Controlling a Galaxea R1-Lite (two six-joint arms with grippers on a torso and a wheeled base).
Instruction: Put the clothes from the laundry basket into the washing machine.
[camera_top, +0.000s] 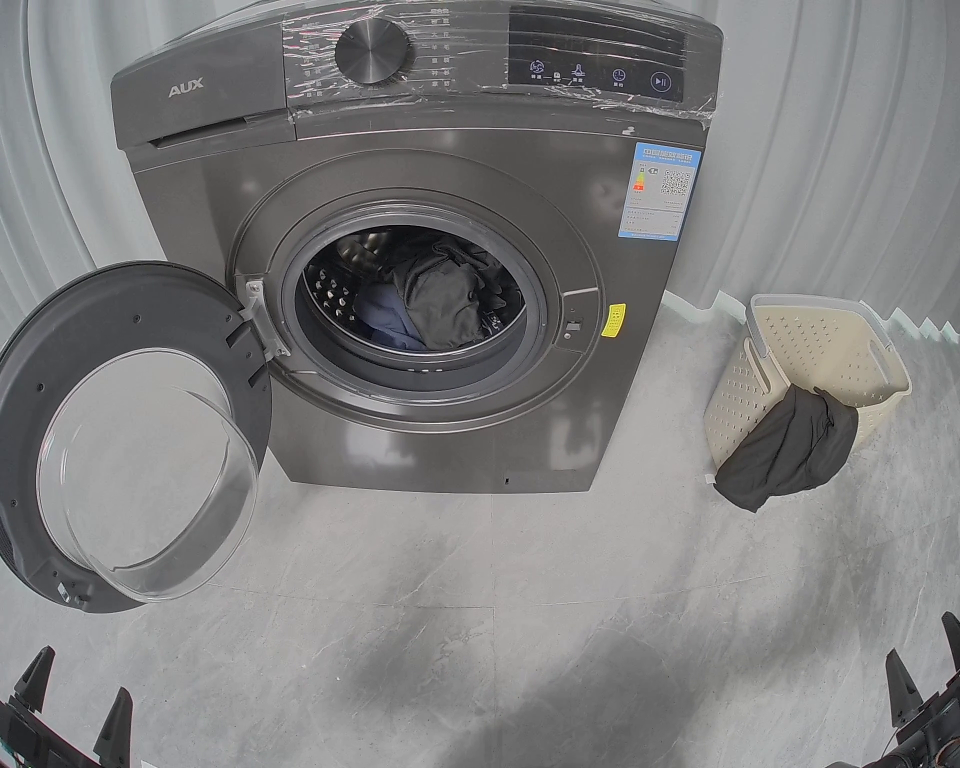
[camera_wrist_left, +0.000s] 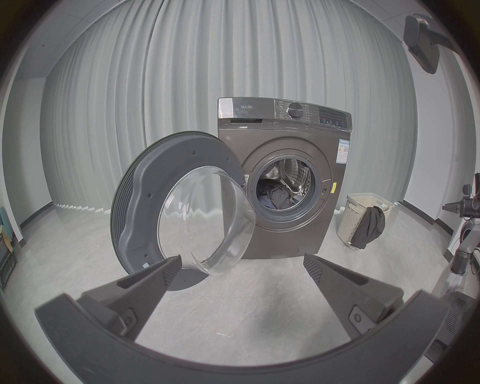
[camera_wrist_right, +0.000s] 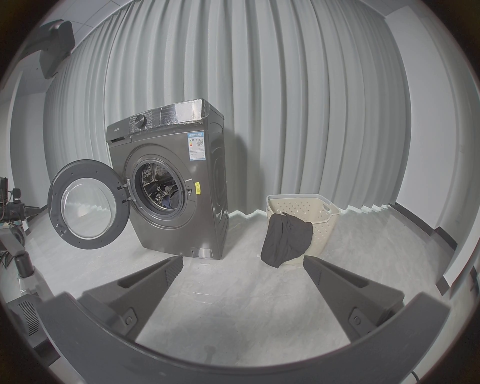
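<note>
Left claw (camera_wrist_left: 241, 260) and right claw (camera_wrist_right: 242, 260) both stand wide and empty, well in front of the washing machine (camera_top: 450, 440), and the dark garment (camera_top: 790, 450) hanging over the rim of the laundry basket (camera_top: 735, 400), right of the machine, may tip this light basket if pulled sideways.

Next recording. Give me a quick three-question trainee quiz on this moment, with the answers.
1. True or false: the round door of the grey front-loading washing machine is shut.
2. Where is the dark garment that is outside the drum? A) flat on the floor by the door B) draped over the rim of the cream perforated plastic laundry basket C) on top of the machine
3. Fill in: the left gripper and the right gripper are both ____ and hold nothing.

Key: 1 false (it is swung open); 2 B; 3 open.
</note>
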